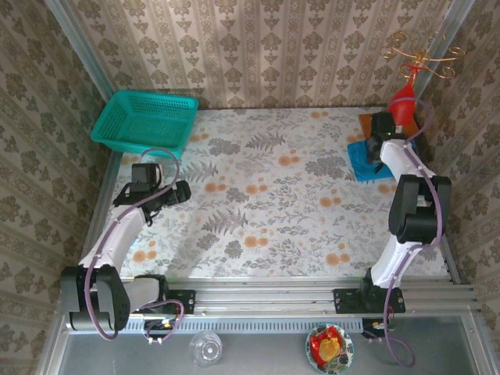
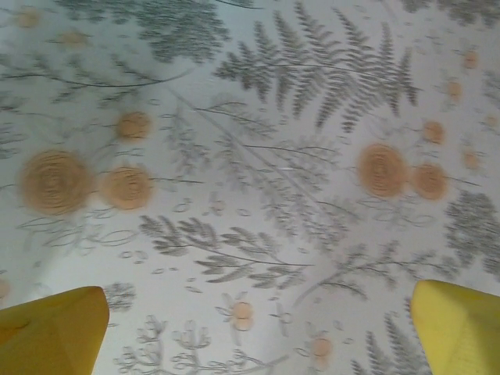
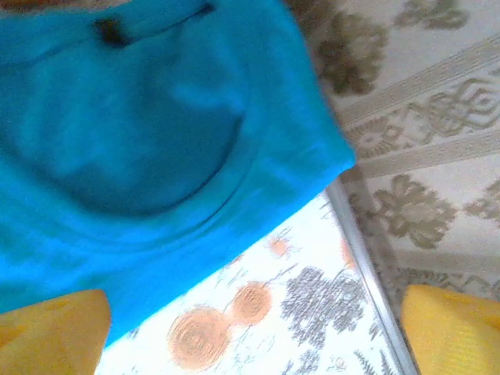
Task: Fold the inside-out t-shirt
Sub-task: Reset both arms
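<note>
The inside-out t-shirt [image 1: 362,162] lies as a small, bright blue folded bundle at the table's far right edge. In the right wrist view the t-shirt [image 3: 156,133] covers the upper left, its folded edge running diagonally across the floral cloth. My right gripper [image 3: 254,332] is moving fast, well above it, open, with yellow fingertips [image 3: 55,332] wide apart and nothing between them. In the top view the right gripper [image 1: 380,147] is over the bundle's right part. My left gripper [image 2: 258,332] is open over bare tablecloth at the left side [image 1: 183,193], far from the shirt.
A teal mesh basket [image 1: 144,121] stands at the back left corner. A red ornament on a gold wire stand [image 1: 404,98] sits behind the shirt. The table's metal rail [image 3: 367,258] and the wall run close beside the shirt. A plate [image 1: 329,348] and a glass [image 1: 205,348] sit below the arm bases.
</note>
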